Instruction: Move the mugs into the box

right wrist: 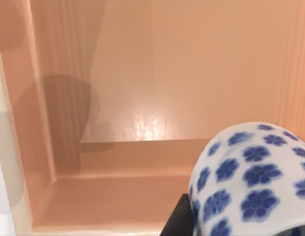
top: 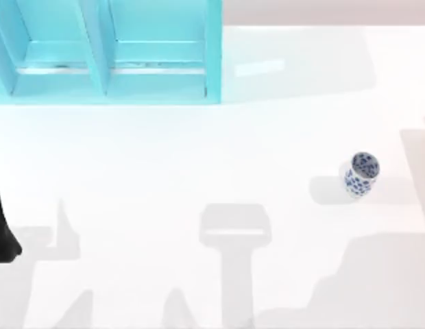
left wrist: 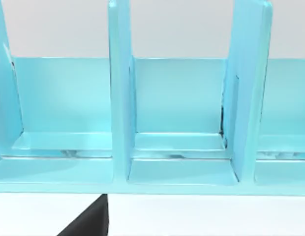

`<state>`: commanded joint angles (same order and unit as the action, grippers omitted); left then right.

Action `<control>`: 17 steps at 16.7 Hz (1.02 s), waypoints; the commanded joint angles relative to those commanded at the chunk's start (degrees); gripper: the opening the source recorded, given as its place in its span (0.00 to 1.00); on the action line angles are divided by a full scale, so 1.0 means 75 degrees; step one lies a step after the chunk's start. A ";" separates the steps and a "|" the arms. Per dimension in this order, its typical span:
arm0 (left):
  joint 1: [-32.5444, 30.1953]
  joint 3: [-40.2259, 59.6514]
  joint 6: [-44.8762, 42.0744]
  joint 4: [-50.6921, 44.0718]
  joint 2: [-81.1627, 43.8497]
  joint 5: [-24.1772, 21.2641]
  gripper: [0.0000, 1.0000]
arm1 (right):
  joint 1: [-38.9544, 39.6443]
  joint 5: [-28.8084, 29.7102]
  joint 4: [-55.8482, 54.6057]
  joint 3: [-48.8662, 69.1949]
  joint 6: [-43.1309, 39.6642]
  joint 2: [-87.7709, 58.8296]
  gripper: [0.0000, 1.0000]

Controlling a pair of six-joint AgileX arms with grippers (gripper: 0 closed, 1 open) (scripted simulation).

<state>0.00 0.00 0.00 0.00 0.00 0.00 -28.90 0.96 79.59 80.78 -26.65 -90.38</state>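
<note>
One mug (right wrist: 251,179) hangs over the box (right wrist: 118,196) interior, apparently clenched by the right gripper (fingers largely hidden); another (top: 362,174) stands upright at table right, nearer the right arm.

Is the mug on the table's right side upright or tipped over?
Upright: the mug shows its open grey mouth upward on the table.

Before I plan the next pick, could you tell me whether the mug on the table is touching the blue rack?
Apart. The top view shows the mug at the right, with bare table between it and the rack.
</note>
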 joint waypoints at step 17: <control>0.0000 0.0000 0.0000 0.0000 0.0000 0.0000 1.00 | -0.0725 -0.0119 -0.1709 -0.2203 -0.0953 0.0437 0.00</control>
<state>0.00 0.00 0.00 0.00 0.00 0.00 -34.34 0.06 66.77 64.26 -33.80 -87.10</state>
